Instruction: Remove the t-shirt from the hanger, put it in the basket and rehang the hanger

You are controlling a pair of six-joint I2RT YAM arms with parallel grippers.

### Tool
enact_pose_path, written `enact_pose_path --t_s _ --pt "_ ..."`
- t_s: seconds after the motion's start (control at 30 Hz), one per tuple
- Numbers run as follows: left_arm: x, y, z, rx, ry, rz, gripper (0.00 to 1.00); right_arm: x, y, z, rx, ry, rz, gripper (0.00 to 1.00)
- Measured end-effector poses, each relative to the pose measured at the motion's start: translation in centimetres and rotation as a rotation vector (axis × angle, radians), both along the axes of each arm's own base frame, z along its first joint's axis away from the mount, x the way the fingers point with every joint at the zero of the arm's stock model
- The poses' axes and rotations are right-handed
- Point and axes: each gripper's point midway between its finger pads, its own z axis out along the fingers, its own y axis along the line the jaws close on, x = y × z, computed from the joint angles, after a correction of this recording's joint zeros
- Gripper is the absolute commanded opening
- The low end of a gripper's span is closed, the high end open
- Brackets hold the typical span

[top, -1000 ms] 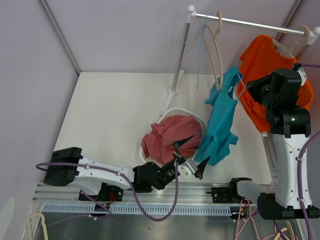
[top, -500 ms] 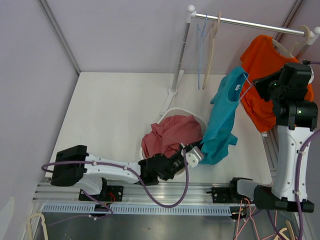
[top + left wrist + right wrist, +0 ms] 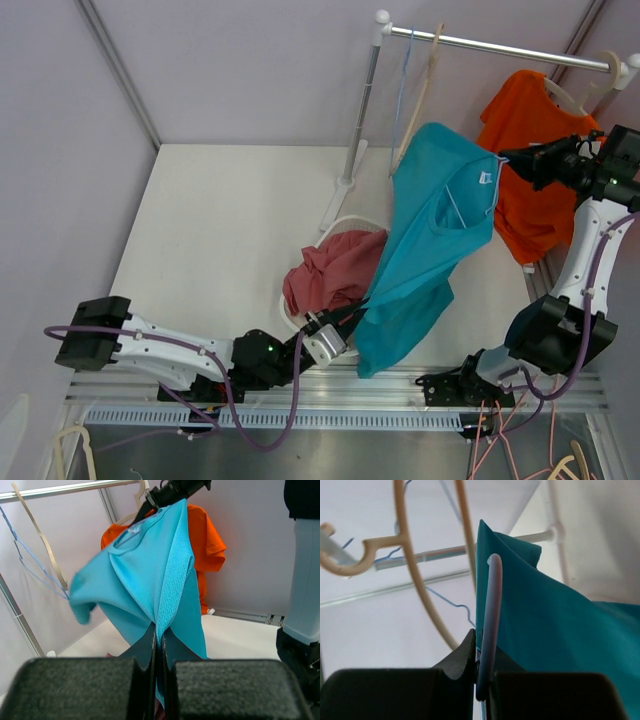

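Pinching t-shirt (image 3: 145,575) hem: left gripper (image 3: 159,652) | right gripper (image 3: 481,672) clamps hanger (image 3: 491,605) (mostly hidden under cloth)

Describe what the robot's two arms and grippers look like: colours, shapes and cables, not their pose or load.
Both arms share one design. The left arm and right arm have white shells between black joint housings, with a purple cable looping along each. The left gripper and right gripper have black, blocky fingers with a grainy matte surface.
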Motion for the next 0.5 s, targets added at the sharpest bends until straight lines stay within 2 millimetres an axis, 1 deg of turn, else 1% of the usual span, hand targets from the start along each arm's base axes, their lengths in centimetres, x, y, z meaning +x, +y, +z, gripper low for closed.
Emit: enact_pose_path --t_s 0.1,0.17,0.23,0.3,0.4,0.43,0.47,0.5 --pt "0.0 0.2 -1.0 0.018 0.0 0.001 0.01 0.8 0.4 1.0 0.051 -0.054 0.059 0.0" --pt "0.0 0.2 -1.3 0.026 0.0 0.0 0.01 1.2 0.4 1.3 0.059 -0.06 0.077 0.0" --pt "0.0 0.1 -1.4 0.033 -0.002 -0.002 0.0 1.9 0.3 1.7 0.025 -0.047 0.068 0.0" --pt "-0.1 -0.4 -1.1 0.041 -0.006 -0.006 0.01 2.3 0.8 2.0 -0.063 -0.028 0.037 0.0" --pt "-0.6 -2.1 0.5 0.032 -0.02 -0.022 0.01 2.3 3.2 2.5 -0.225 -0.026 -0.017 0.0" --pt "-0.9 -2.8 1.3 0.03 -0.024 -0.029 0.01 1.9 4.0 2.6 -0.265 -0.025 -0.027 0.0" --pt "-1.1 -3.5 2.0 0.025 -0.03 -0.035 0.01 1.4 5.7 2.7 -0.321 -0.027 -0.033 0.0" --pt "-1.4 -4.4 2.9 0.02 -0.036 -0.043 0.01 0.7 6.8 3.0 -0.366 -0.035 -0.039 0.0"
